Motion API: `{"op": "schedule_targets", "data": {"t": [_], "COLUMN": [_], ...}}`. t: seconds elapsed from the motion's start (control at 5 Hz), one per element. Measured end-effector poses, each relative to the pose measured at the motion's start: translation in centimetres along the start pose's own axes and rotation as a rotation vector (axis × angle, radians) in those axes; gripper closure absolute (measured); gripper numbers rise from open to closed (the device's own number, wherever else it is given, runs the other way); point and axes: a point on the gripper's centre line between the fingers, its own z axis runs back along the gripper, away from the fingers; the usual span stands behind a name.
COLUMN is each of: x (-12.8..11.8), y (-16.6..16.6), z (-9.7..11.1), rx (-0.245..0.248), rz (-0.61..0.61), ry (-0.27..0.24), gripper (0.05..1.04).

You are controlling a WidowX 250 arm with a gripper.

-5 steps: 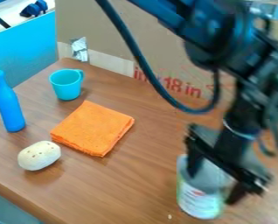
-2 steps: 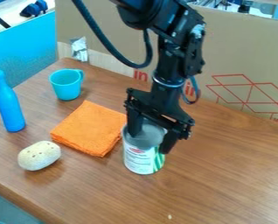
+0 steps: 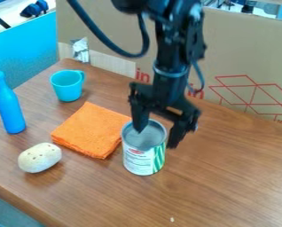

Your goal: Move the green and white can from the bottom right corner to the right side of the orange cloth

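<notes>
The black gripper hangs over the can right of the orange cloth, its fingers apart. One finger overlaps the can's top near its left side, and the other is beside the can's upper right edge; whether either touches it I cannot tell. The can stands upright on the table, grey on top with a white and green label. Just to its left lies the folded orange cloth.
A blue bottle stands at the left, with a turquoise cup farther back. A pale, speckled oval object lies near the table's left front edge. Cardboard walls off the table's back.
Gripper and can moved left across the table, from the right side to beside the cloth. Since then the gripper has risen slightly and its fingers have come away from the can, which stays standing.
</notes>
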Motion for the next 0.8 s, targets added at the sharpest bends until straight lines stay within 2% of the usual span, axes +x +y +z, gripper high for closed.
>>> {"op": "schedule_targets", "data": {"t": [0.2, 0.4, 0.6, 0.8], "x": [0.0, -0.8, -3.0, -6.3], "y": [0.2, 1.9, 4.5, 8.5], "z": [2.0, 3.5, 3.5, 2.1], "rx": [-0.063, -0.083, -0.032, 0.061], "rz": [0.012, -0.008, -0.065, -0.154], "ry": [-0.051, -0.065, -0.018, 0.024], "gripper": [0.083, 0.083, 0.083, 0.083]}}
